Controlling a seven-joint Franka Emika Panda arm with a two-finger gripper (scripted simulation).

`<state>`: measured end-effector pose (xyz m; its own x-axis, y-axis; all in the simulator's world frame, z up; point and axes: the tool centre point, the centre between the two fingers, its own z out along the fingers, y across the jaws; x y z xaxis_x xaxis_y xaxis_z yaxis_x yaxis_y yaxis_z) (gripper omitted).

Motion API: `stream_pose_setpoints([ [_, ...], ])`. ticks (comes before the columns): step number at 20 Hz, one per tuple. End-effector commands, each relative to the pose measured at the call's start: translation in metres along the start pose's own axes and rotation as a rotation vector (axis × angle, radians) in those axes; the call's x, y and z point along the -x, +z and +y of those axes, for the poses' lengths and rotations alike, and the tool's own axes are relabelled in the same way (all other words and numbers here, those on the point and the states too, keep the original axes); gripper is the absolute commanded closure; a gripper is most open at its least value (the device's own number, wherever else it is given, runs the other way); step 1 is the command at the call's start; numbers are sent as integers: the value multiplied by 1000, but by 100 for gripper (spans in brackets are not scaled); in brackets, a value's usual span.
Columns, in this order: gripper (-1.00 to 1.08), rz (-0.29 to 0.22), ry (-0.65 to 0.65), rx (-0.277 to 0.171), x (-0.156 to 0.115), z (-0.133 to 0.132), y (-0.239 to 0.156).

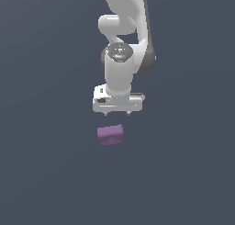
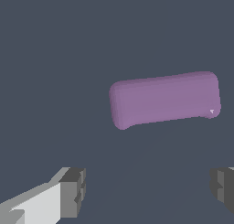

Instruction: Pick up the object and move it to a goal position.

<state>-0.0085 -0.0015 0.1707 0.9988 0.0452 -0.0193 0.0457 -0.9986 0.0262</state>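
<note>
The object, a small matte purple block point(image 1: 110, 135) with rounded edges, lies on the dark grey floor just below the arm in the exterior view. It also shows in the wrist view point(image 2: 165, 99), seen from above and slightly tilted. My gripper point(image 1: 117, 113) hangs above and a little behind the block, not touching it. Its fingers point(image 2: 73, 192) are spread wide apart with nothing between them, so it is open and empty.
The white Panda arm point(image 1: 121, 59) rises toward the top of the exterior view. A plain dark grey surface point(image 1: 46, 173) lies all around the block. No goal marker shows.
</note>
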Motion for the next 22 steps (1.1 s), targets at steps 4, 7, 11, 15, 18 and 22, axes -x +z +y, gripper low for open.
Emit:
stream_pose_setpoints([
  [4, -92, 1, -4, 5, -1, 0, -2],
  [7, -92, 5, -18, 20, -2, 1, -8],
  [11, -92, 8, -40, 33, -3, 1, -13],
  [15, -92, 8, -37, 31, -3, 1, -13],
  [18, -92, 7, -20, 30, -4, 1, -12],
  [22, -92, 8, 23, 27, -5, 2, -11],
])
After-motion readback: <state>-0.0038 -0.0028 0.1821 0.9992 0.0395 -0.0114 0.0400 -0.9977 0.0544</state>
